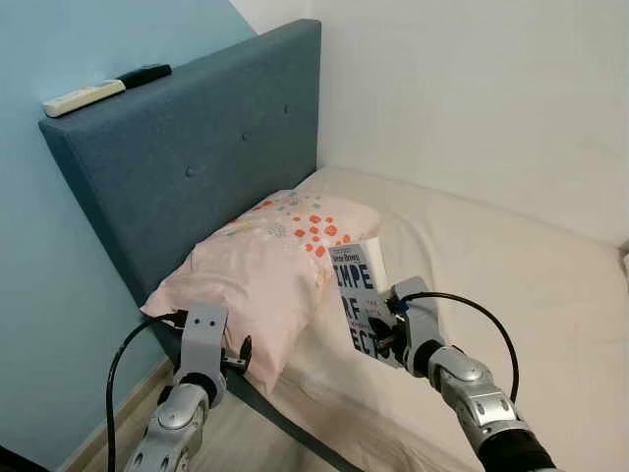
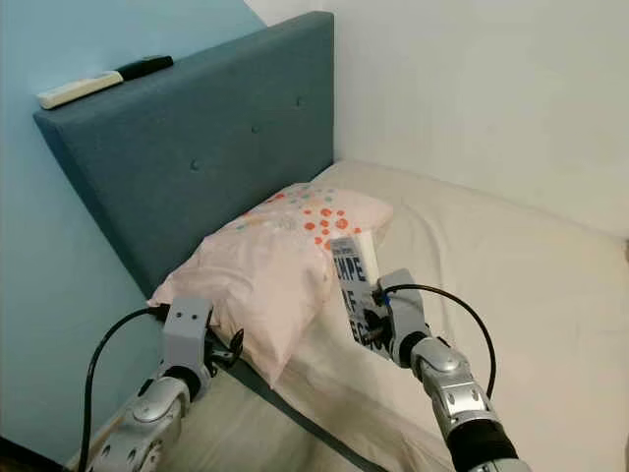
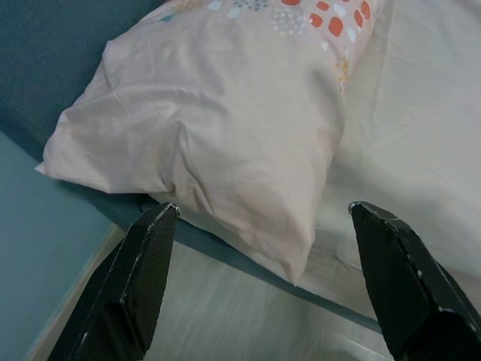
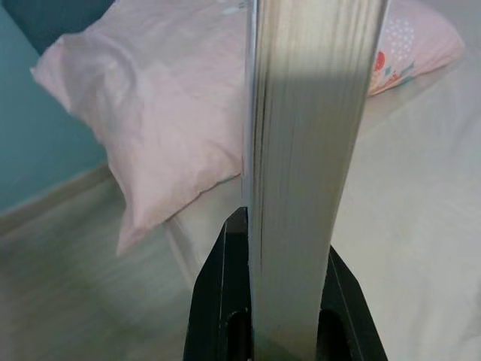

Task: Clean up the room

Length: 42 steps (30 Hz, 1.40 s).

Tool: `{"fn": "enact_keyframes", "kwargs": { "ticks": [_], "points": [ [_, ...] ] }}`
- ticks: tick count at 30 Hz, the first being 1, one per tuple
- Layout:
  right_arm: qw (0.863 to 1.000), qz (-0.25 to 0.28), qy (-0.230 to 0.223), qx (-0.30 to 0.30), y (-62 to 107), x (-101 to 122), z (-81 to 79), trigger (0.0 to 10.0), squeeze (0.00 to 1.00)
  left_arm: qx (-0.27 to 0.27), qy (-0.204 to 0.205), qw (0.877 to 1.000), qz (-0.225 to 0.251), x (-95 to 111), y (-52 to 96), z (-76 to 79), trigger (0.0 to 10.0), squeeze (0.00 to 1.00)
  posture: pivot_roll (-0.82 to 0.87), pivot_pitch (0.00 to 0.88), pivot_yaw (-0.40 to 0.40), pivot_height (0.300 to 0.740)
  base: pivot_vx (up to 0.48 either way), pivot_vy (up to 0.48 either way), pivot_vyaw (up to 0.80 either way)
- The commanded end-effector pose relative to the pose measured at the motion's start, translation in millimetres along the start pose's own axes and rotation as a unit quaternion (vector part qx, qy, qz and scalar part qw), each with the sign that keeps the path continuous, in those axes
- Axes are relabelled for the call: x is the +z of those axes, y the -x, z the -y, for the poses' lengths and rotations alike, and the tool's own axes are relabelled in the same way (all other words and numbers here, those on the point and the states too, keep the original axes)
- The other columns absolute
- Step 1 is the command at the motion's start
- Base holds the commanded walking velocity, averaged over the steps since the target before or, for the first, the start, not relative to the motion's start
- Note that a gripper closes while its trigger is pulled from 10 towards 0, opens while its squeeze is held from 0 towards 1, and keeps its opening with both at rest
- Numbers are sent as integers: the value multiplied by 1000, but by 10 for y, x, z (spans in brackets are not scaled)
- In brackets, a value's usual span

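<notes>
Cream bed [image 1: 511, 256] fills the frame's right half. Mid-frame, the right tool [image 4: 279, 248] pinches an upright book [image 1: 362, 295] by its lower edge; it could tip out. Lower left, the left tool [image 3: 263, 282] gapes empty before the pillow [image 1: 275, 265].

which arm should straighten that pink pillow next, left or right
Left, probably. The left gripper is open and empty, its fingers already framing the corner of the pink dotted pillow that overhangs the bed edge. The right gripper is shut on the upright white book.

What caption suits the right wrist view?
Right end effector shut on an upright book, its page edges facing the camera, with a pink pillow on the bed behind.
</notes>
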State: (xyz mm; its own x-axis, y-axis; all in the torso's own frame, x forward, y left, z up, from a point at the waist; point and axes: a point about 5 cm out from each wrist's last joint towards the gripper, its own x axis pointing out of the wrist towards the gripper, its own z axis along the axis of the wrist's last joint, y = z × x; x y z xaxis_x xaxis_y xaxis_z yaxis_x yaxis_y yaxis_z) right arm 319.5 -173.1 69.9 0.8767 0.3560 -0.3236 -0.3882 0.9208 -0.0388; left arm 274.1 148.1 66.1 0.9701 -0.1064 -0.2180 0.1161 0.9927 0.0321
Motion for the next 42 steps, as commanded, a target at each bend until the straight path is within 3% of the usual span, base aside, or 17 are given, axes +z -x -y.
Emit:
{"fn": "enact_keyframes", "kwargs": {
  "ticks": [1,23,42],
  "points": [
    [999,4,-29,-22,-2,-11,32,10000,0,-1,-1,1000,-13,-57,10,10,10000,0,-18,102,2,735,0,0,0],
    [999,6,-43,-31,17,-22,67,10000,0,-2,-6,1000,-17,-76,17,-7,10000,0,-19,107,6,647,0,0,0],
    [998,18,-46,-34,-3,59,112,10000,0,-3,-14,1000,-19,-53,0,-34,10000,0,-10,126,15,637,0,0,0]
  ]
}}
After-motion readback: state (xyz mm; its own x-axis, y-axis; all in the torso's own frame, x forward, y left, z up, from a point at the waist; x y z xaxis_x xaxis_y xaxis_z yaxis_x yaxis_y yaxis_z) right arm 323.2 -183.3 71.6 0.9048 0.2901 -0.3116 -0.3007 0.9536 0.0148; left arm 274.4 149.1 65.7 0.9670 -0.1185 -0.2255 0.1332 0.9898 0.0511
